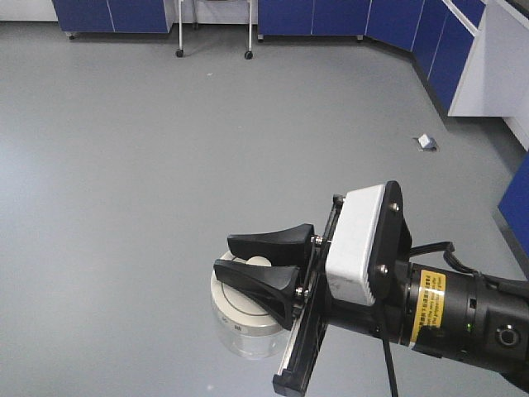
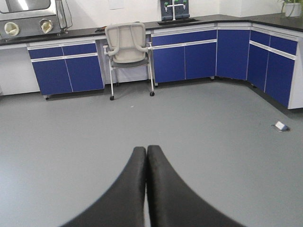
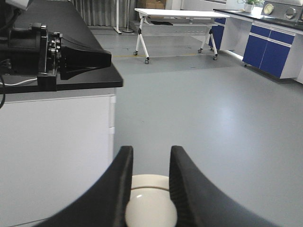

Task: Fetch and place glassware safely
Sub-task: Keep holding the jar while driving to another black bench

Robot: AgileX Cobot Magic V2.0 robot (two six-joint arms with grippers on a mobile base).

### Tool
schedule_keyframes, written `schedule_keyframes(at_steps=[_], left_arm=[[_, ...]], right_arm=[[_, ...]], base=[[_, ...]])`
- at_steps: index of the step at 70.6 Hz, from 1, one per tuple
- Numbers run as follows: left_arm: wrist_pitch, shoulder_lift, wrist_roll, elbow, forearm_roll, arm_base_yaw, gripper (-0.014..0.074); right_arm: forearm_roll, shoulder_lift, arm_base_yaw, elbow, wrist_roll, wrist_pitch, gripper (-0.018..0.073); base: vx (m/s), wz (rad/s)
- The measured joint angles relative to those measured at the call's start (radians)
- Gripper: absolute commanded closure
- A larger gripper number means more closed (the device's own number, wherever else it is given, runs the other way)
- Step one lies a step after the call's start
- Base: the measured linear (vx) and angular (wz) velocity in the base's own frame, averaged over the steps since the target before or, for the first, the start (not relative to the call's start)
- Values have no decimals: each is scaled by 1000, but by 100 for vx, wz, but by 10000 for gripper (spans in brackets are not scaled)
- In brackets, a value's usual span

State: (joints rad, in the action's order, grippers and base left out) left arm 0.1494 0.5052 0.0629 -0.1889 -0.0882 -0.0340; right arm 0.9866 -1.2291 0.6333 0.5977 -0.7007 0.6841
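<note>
Item: glass jar (image 1: 245,341), squat, upright, short axis vertical, cream lid (image 1: 225,302) and knob (image 3: 150,215) uppermost. Position: directly beneath the right gripper (image 1: 225,256). The knob sits between its two fingers (image 3: 116,189), which are set narrow and press it on both sides. The jar body is below the fingertips, with grey floor (image 1: 165,165) behind it. Left gripper (image 2: 146,150): fingers pressed together along their length. Surroundings: blue cabinets (image 2: 184,59), wheeled chair (image 2: 127,42) and small white object (image 2: 281,126), all well beyond the fingertips.
</note>
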Motion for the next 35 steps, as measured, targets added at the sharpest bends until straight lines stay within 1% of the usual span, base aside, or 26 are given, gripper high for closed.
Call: schedule_keyframes(at_steps=[35], left_arm=[[0,0,0,0,0,0,603]], right_arm=[[0,0,0,0,0,0,563]], base=[[58,-1]])
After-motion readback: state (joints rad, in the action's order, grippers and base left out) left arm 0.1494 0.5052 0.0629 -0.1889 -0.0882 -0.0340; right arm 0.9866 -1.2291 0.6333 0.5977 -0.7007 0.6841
